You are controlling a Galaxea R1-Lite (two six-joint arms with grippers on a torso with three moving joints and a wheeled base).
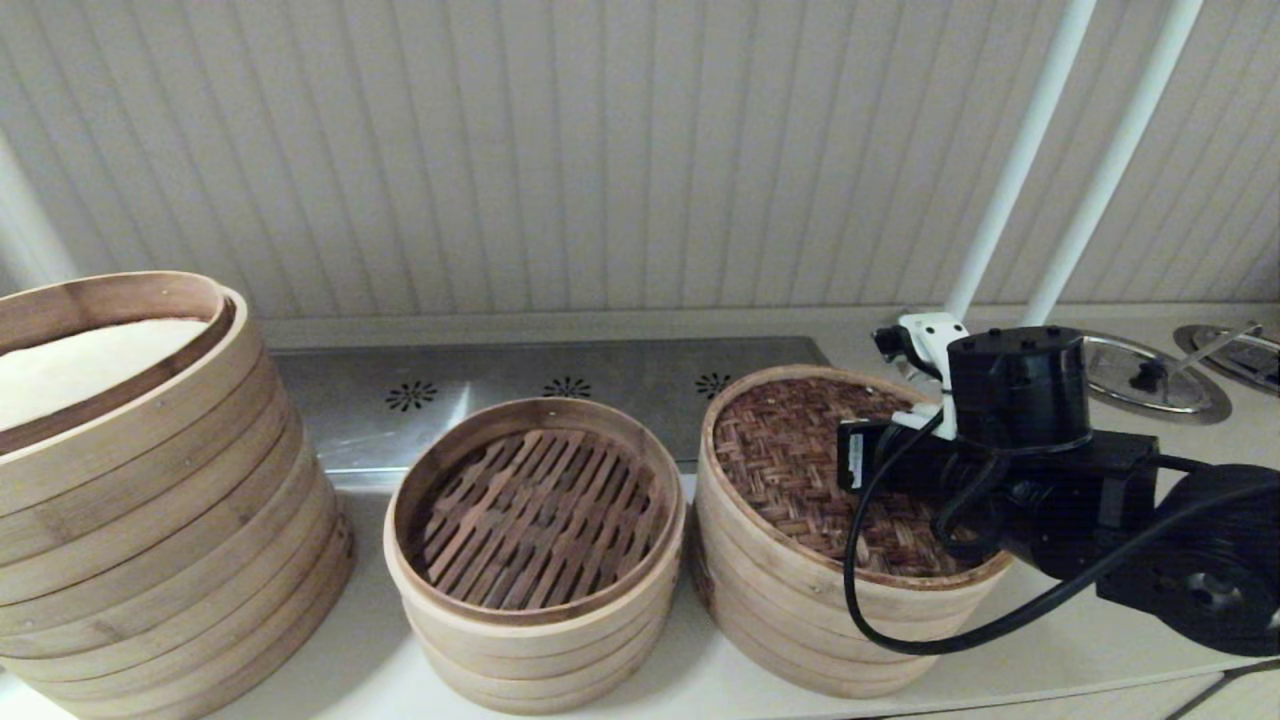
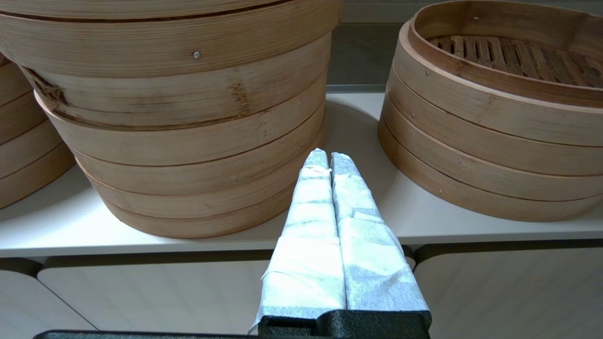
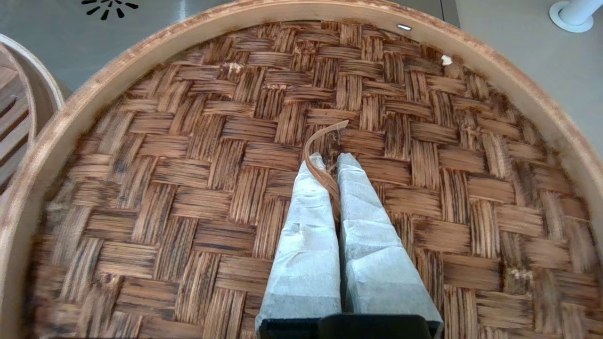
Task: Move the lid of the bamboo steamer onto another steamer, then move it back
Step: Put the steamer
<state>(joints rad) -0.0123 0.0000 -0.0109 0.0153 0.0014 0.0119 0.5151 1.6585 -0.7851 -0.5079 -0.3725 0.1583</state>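
White counter is carrying three steamers; right gripper (image 3: 332, 162) is pinching the lid's (image 1: 800, 465) loop handle (image 3: 320, 155). Lifting straight up should be avoiding rim snags. Left gripper (image 2: 329, 160), fingers together, is idling low.

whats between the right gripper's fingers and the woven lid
Nothing separates them: in the right wrist view the right gripper is shut on the thin bamboo loop handle that rises from the bamboo steamer lid.
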